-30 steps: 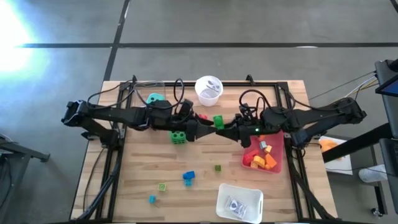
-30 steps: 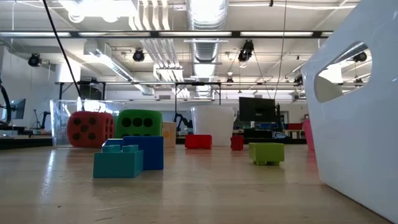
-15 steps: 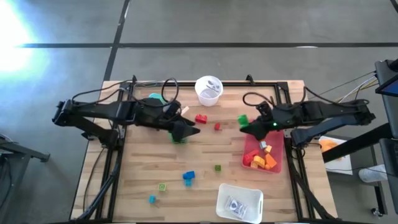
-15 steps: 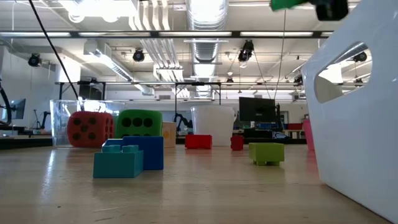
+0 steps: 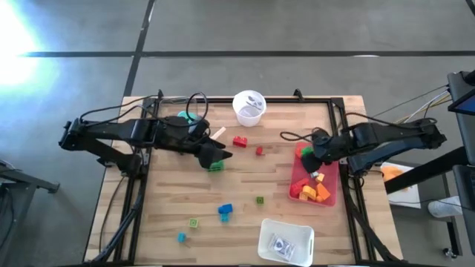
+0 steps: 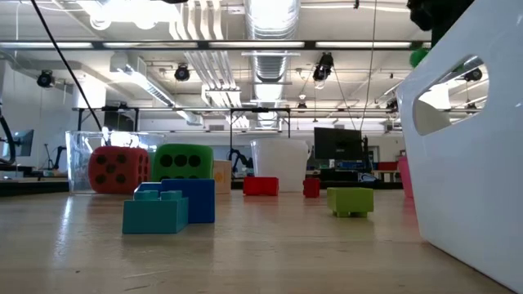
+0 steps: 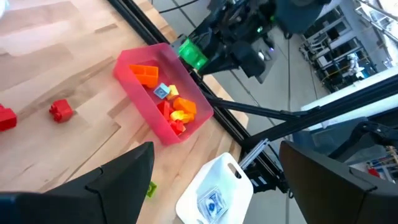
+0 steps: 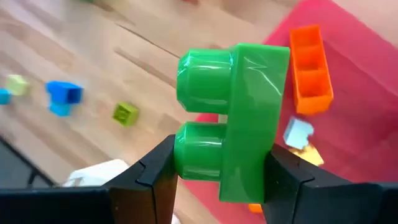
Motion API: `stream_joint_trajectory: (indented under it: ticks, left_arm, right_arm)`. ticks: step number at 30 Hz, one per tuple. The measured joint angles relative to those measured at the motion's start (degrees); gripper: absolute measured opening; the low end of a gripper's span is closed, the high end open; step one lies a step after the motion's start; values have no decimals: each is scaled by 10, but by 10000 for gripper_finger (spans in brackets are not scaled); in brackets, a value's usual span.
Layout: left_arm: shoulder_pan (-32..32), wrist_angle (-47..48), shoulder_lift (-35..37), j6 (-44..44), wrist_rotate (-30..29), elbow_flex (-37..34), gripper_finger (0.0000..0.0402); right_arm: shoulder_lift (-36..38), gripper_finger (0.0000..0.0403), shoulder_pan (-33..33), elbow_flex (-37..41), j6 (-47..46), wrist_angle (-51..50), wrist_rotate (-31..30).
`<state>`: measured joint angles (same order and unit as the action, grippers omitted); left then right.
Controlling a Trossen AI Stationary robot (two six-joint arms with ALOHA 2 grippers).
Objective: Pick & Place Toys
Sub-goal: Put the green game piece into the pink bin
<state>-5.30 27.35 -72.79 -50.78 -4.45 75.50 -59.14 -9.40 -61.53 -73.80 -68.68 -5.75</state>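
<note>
Green brick [image 8: 239,118] clamped in right end effector [image 8: 217,180] above red bin [image 5: 297,194]

Bin [image 5: 331,199] at table's [image 5: 245,185] right edge; cup [image 5: 249,107] at rear; tray [image 5: 286,241] in front.

Low across the wooden table [image 6: 245,253], toward a bright workshop room.

Nearest at left, a teal brick [image 6: 155,214] touching a blue brick [image 6: 189,198] just behind it. Farther back, a red die [image 6: 118,169] and a green die [image 6: 182,162] side by side, black-dotted, by a clear box [image 6: 80,159]. Mid-table, a red brick [image 6: 261,185], a smaller red brick [image 6: 311,187] and a lime-green brick [image 6: 350,201], with a white cup [image 6: 279,164] behind. Filling the right, the white tray [image 6: 466,163] with its handle slot. At top right, a dark gripper part [image 6: 433,15] over a sliver of green [image 6: 418,57]; grip not discernible.
</note>
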Motion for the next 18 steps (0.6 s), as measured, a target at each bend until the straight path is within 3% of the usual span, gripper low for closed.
stream_joint_trajectory:
  ticks: [8, 18]
  left_arm:
    - [0, 20, 0, -2, 0, -1, 346]
    - [-2, 38, 1, -6, 0, -1, 346]
  right_arm:
    - [-70, 160, -5, 36, -15, -26, 54]
    - [-83, 160, -5, 117, -46, 26, 81]
